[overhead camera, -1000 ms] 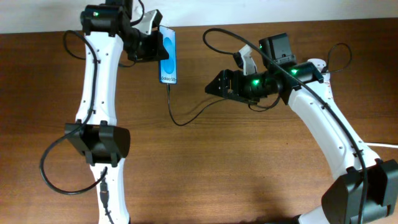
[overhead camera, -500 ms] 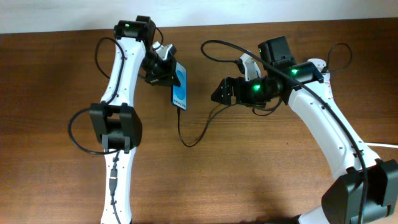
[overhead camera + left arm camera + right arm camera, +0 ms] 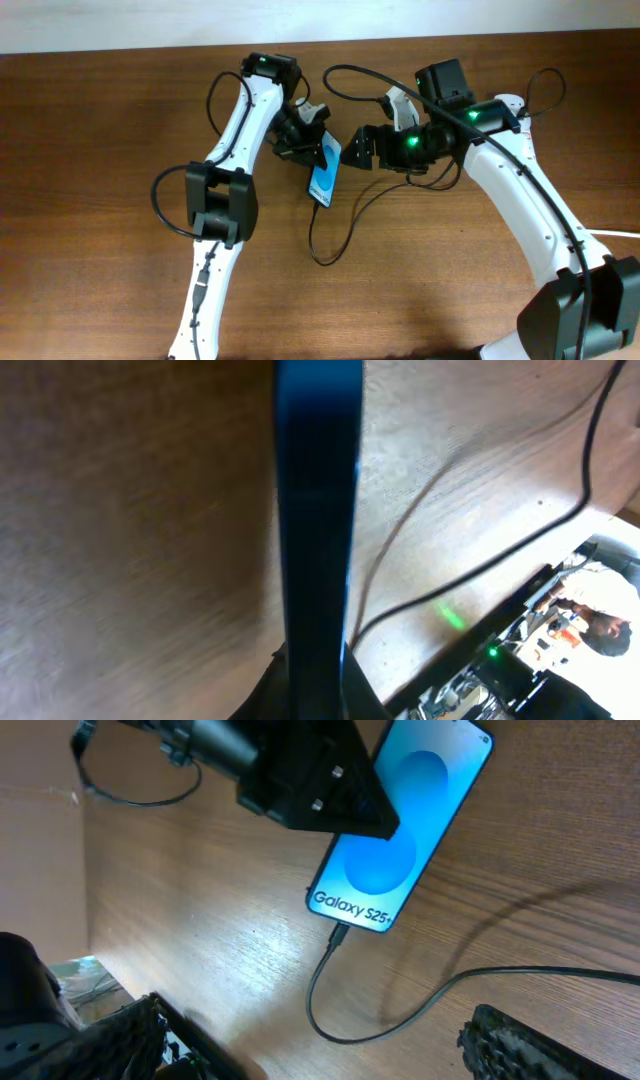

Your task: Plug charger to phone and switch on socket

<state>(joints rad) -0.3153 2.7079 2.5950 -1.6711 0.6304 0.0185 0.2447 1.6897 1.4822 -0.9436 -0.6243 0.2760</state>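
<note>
The left claw (image 3: 305,143) is pinching the phone (image 3: 325,171) by the middle of its long left side over the mid-desk (image 3: 100,200), beside the spread right claw (image 3: 320,1045), so a hard swing is risking tugging the plugged-in charger (image 3: 338,935) loose.

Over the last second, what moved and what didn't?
The left gripper, jaws shut on the phone, swung it right and back toward the arms' bases, ending close to the right gripper. The charger trailed along, its tip still in the phone's bottom edge. The right gripper barely shifted, jaws open.
</note>
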